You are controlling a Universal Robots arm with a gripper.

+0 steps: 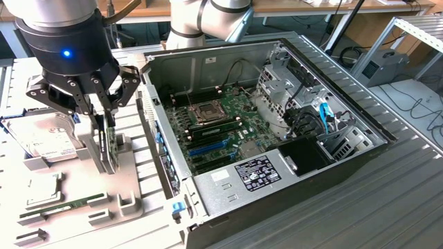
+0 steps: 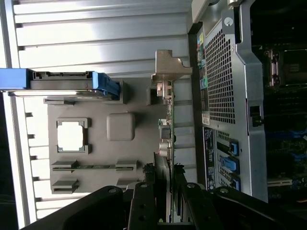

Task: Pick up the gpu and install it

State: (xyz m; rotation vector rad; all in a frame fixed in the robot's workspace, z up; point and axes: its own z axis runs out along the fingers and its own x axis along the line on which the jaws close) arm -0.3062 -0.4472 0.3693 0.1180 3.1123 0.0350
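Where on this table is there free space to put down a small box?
Free: the ribbed table at the exterior view's right of the computer case. Crowded: the grey tray at that view's left, carrying hard drive, memory stick and gpu, with the gripper above.

You can read no words or numbers here: the print on the computer case's [image 1: 365, 118] black sticker [image 1: 253, 173] and the hard drive's [image 1: 33, 127] white label [image 1: 55, 148] is too small.
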